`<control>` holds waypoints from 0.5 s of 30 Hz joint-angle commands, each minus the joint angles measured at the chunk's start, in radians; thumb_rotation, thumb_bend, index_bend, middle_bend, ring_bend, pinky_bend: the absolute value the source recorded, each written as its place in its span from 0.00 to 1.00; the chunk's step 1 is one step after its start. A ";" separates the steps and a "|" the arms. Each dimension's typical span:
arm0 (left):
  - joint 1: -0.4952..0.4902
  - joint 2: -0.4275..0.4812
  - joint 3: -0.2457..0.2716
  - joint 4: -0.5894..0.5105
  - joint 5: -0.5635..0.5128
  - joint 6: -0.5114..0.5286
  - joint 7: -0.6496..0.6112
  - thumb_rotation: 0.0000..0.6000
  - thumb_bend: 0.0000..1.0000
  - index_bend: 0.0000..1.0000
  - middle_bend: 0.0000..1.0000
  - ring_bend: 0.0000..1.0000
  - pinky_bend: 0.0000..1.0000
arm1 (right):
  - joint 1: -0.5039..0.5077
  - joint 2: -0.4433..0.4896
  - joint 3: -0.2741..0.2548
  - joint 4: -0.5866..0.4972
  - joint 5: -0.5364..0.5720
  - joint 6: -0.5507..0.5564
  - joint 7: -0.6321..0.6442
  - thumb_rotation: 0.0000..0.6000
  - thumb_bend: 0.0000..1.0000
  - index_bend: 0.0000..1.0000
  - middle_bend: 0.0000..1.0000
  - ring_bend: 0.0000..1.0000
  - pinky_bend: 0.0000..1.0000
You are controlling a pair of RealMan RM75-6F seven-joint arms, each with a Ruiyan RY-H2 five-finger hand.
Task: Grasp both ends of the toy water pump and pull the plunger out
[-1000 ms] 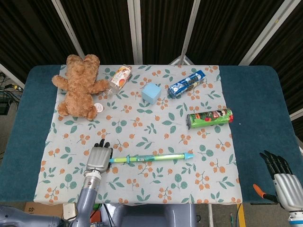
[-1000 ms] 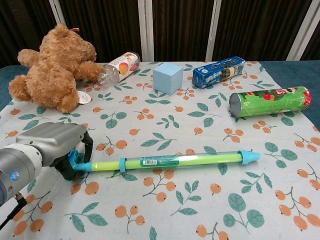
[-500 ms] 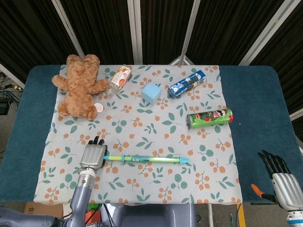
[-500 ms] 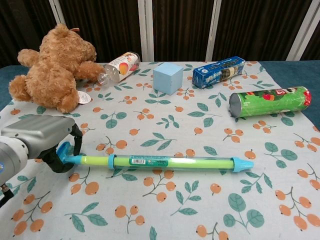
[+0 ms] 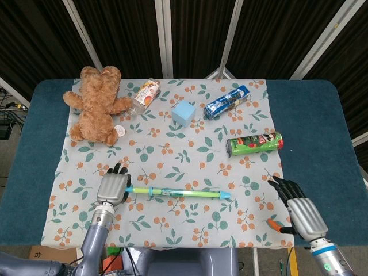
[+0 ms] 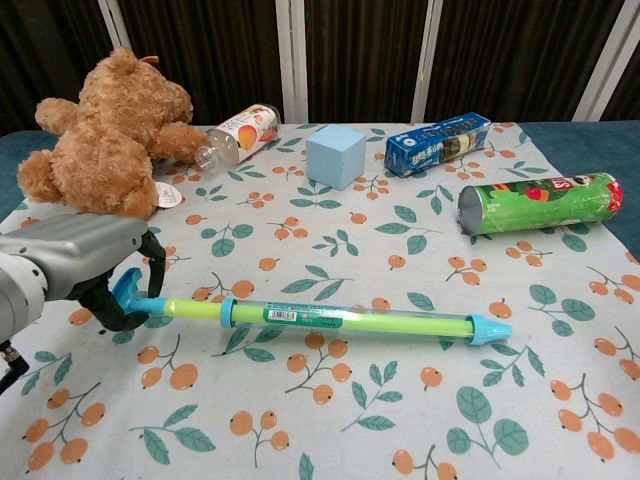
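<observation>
The toy water pump (image 5: 179,194) (image 6: 330,319) is a long green tube with a blue handle at its left end and a blue nozzle (image 6: 490,330) at its right end. It lies across the near part of the floral cloth. My left hand (image 5: 112,188) (image 6: 80,268) grips the blue handle (image 6: 127,288) at the left end. My right hand (image 5: 302,210) hovers open at the cloth's right near corner, fingers spread, well to the right of the nozzle. The chest view does not show the right hand.
On the far half of the cloth are a brown teddy bear (image 5: 98,104), a small bottle (image 5: 145,95), a blue cube (image 5: 184,112), a blue snack pack (image 5: 227,102) and a green chip can (image 5: 255,143). The blue table (image 5: 313,132) borders the cloth.
My left hand has dragged the pump's handle end leftward and a little away from me. My right hand has come in from the lower right edge toward the nozzle end.
</observation>
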 commanded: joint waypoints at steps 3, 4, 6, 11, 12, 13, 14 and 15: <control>-0.005 -0.002 0.004 0.000 0.000 0.005 0.004 1.00 0.52 0.60 0.22 0.09 0.23 | 0.130 -0.090 0.085 -0.110 0.200 -0.136 -0.200 1.00 0.28 0.14 0.00 0.00 0.00; -0.006 -0.002 0.003 0.000 0.000 0.006 0.004 1.00 0.52 0.60 0.22 0.09 0.23 | 0.146 -0.106 0.093 -0.119 0.235 -0.148 -0.233 1.00 0.28 0.15 0.00 0.00 0.00; -0.008 -0.003 0.001 0.001 -0.004 0.007 0.004 1.00 0.52 0.60 0.22 0.09 0.23 | 0.179 -0.137 0.105 -0.135 0.312 -0.169 -0.301 1.00 0.28 0.16 0.00 0.00 0.00; -0.012 -0.005 0.000 -0.001 -0.016 0.011 0.004 1.00 0.52 0.60 0.22 0.09 0.23 | 0.264 -0.242 0.119 -0.142 0.509 -0.179 -0.469 1.00 0.28 0.20 0.00 0.00 0.00; -0.012 -0.005 -0.001 -0.004 -0.017 0.013 0.005 1.00 0.52 0.60 0.22 0.09 0.23 | 0.278 -0.265 0.118 -0.136 0.543 -0.175 -0.496 1.00 0.28 0.21 0.00 0.00 0.00; -0.013 -0.005 -0.001 -0.007 -0.018 0.014 0.005 1.00 0.52 0.60 0.22 0.09 0.23 | 0.291 -0.285 0.117 -0.131 0.576 -0.168 -0.522 1.00 0.28 0.22 0.00 0.00 0.00; -0.013 -0.004 -0.001 -0.010 -0.019 0.016 0.005 1.00 0.52 0.60 0.22 0.09 0.23 | 0.302 -0.304 0.116 -0.127 0.607 -0.159 -0.545 1.00 0.27 0.24 0.00 0.00 0.00; -0.014 -0.004 0.000 -0.011 -0.019 0.017 0.007 1.00 0.52 0.60 0.22 0.09 0.23 | 0.312 -0.324 0.114 -0.121 0.635 -0.150 -0.565 1.00 0.28 0.26 0.00 0.00 0.00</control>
